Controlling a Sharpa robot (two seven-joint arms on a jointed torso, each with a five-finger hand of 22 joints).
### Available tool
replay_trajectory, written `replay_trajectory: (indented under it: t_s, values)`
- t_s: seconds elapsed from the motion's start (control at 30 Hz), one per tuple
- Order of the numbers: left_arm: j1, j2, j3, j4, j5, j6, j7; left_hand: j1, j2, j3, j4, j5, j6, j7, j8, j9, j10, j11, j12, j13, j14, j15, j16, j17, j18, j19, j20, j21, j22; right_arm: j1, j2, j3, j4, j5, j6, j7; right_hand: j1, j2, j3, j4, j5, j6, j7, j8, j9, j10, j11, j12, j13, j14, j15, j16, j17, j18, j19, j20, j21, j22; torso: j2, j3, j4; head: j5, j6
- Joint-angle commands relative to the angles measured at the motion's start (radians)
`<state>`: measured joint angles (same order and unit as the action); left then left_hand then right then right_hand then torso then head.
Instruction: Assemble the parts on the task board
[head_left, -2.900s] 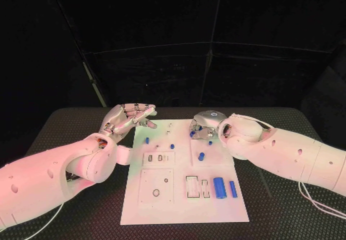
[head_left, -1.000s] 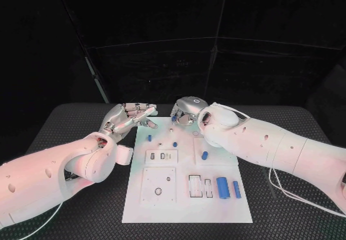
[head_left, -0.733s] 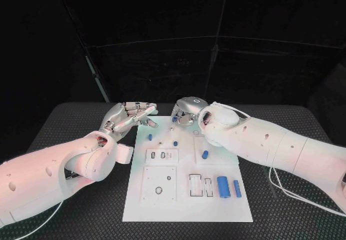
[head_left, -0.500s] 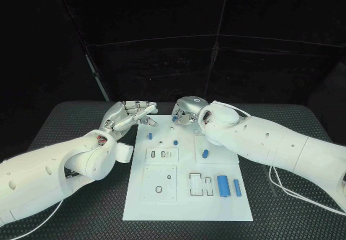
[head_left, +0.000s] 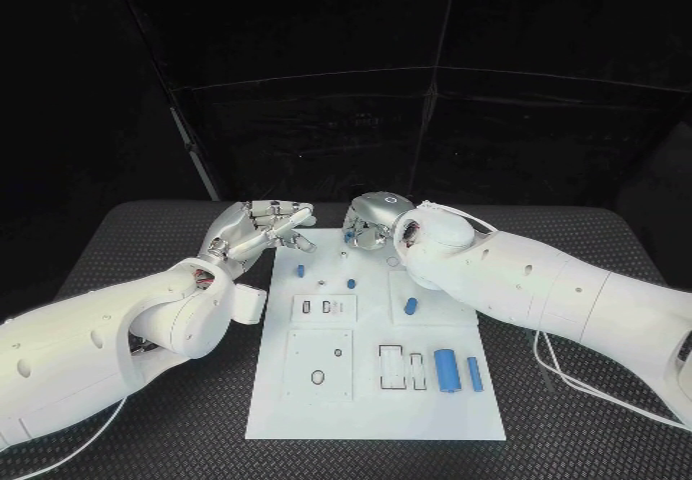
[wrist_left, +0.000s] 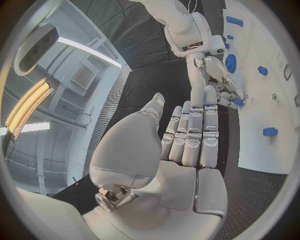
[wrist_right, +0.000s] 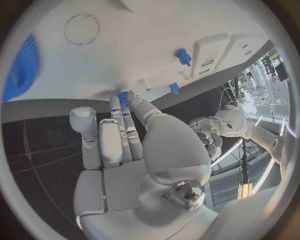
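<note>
The white task board (head_left: 375, 410) lies lengthwise in the middle of the table. My right hand (head_left: 372, 225) hangs over its far edge and pinches a small blue part (wrist_right: 124, 96) at its fingertips; the same part (wrist_left: 238, 101) shows under that hand (wrist_left: 215, 75) in the left wrist view. My left hand (head_left: 260, 228) hovers beside the board's far left corner, holding nothing, its fingers (wrist_left: 194, 135) straight and side by side. Two small blue pegs (head_left: 299, 270) (head_left: 351, 284) and a short blue piece (head_left: 410, 305) sit on the board's far half. Two blue cylinders (head_left: 447, 370) (head_left: 475, 373) lie near the right edge.
Rectangular slots (head_left: 389, 368) and a raised plate with a ring hole (head_left: 316, 379) mark the board's near half. A blue toothed disc (wrist_right: 22, 67) sits on the board (wrist_right: 125, 45) near my right hand. Black textured matting (head_left: 159, 240) surrounds the board.
My right hand has moved left along the board's far edge, from the right column towards the middle. In the last second it has barely moved. My left hand has stayed in place.
</note>
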<state>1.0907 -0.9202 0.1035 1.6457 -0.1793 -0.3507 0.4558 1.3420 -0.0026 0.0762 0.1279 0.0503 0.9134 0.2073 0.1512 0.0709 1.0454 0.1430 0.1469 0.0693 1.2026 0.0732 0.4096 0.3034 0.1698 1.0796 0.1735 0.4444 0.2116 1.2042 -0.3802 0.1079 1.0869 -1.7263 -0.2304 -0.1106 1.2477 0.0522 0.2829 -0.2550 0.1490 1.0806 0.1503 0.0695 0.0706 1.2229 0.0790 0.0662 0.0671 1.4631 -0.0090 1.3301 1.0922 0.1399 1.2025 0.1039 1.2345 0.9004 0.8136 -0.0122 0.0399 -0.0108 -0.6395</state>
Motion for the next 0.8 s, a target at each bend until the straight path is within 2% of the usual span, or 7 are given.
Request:
replay_trajectory:
  t_s: [0.03, 0.17, 0.43, 0.53, 0.63, 0.8]
  values:
    - [0.002, 0.001, 0.001, 0.002, -0.004, 0.017, -0.003, 0.0, 0.007, -0.005, 0.0, -0.003, 0.006, 0.004, -0.005, -0.001, 0.006, 0.003, -0.004, -0.001, -0.007, 0.0, 0.004, 0.001, 0.01, 0.01, 0.0, 0.006, 0.001, 0.003, 0.006, 0.001, -0.004, -0.013, 0.0, -0.007, -0.004, -0.014, 0.011, 0.001, -0.005, -0.013, 0.002, -0.008, -0.005, -0.015, 0.005, -0.005, 0.0, 0.03, 0.009, 0.004, 0.0, -0.009, -0.008, 0.001, 0.002, -0.003, 0.0, -0.0003, -0.0008, 0.002, -0.001]
    - [0.002, 0.001, 0.001, 0.002, -0.004, 0.019, -0.005, -0.001, 0.006, -0.006, 0.001, -0.003, 0.006, 0.004, -0.006, -0.001, 0.006, 0.003, -0.005, -0.001, -0.008, 0.001, 0.003, 0.002, 0.009, 0.01, 0.001, 0.007, 0.002, 0.003, 0.01, 0.001, -0.007, -0.013, -0.004, -0.006, -0.011, -0.033, 0.024, 0.008, -0.008, -0.051, 0.009, -0.01, -0.008, -0.06, 0.014, -0.005, -0.003, 0.028, 0.018, 0.003, -0.004, -0.008, -0.015, 0.008, -0.002, -0.011, 0.001, 0.0001, -0.0005, 0.002, 0.0]
    - [0.002, 0.0, 0.001, 0.001, -0.004, 0.021, -0.007, -0.001, 0.006, -0.006, 0.001, -0.003, 0.006, 0.004, -0.006, -0.001, 0.006, 0.003, -0.005, -0.001, -0.008, 0.001, 0.003, 0.002, 0.009, 0.01, 0.001, 0.007, 0.002, 0.003, 0.006, 0.001, -0.001, -0.014, -0.017, 0.001, -0.015, -0.075, 0.03, 0.026, -0.011, -0.137, 0.006, -0.009, -0.006, -0.149, 0.025, 0.003, -0.002, 0.016, 0.027, -0.015, -0.041, 0.002, -0.046, 0.018, -0.029, -0.06, 0.001, 0.0001, -0.001, 0.003, 0.0]
    - [0.002, -0.001, 0.001, 0.0, -0.004, 0.022, -0.008, -0.001, 0.006, -0.007, 0.001, -0.003, 0.006, 0.004, -0.007, -0.002, 0.006, 0.003, -0.007, -0.002, -0.009, 0.001, 0.003, 0.003, 0.009, 0.011, 0.001, 0.008, 0.002, 0.003, -0.003, 0.001, 0.007, -0.013, -0.03, 0.001, -0.013, -0.079, 0.028, 0.03, -0.01, -0.144, 0.004, -0.009, -0.006, -0.158, 0.027, 0.005, -0.002, 0.015, 0.028, -0.019, -0.047, 0.003, -0.05, 0.019, -0.033, -0.067, 0.001, 0.0008, -0.001, 0.004, 0.0]
    - [0.002, -0.003, 0.001, -0.001, -0.004, 0.022, -0.009, -0.001, 0.006, -0.007, 0.001, -0.003, 0.006, 0.004, -0.007, -0.002, 0.006, 0.003, -0.007, -0.002, -0.009, 0.001, 0.003, 0.003, 0.009, 0.011, 0.001, 0.008, 0.002, 0.002, -0.017, 0.001, 0.021, -0.012, -0.041, 0.001, -0.013, -0.08, 0.027, 0.031, -0.01, -0.145, 0.003, -0.008, -0.006, -0.158, 0.027, 0.006, -0.002, 0.014, 0.028, -0.019, -0.048, 0.003, -0.05, 0.02, -0.033, -0.067, 0.0, 0.0017, -0.0041, 0.004, 0.002]
    - [0.003, -0.005, 0.001, -0.002, -0.004, 0.022, -0.009, -0.002, 0.006, -0.008, 0.001, -0.003, 0.006, 0.004, -0.007, -0.002, 0.005, 0.003, -0.007, -0.002, -0.01, 0.001, 0.003, 0.003, 0.009, 0.011, 0.001, 0.008, 0.003, 0.002, -0.072, 0.001, 0.078, -0.005, -0.07, -0.001, -0.014, -0.081, 0.026, 0.033, -0.01, -0.145, 0.002, -0.008, -0.006, -0.158, 0.026, 0.008, -0.001, 0.014, 0.028, -0.02, -0.05, 0.003, -0.051, 0.02, -0.034, -0.069, 0.0, 0.0022, -0.0033, 0.001, 0.004]
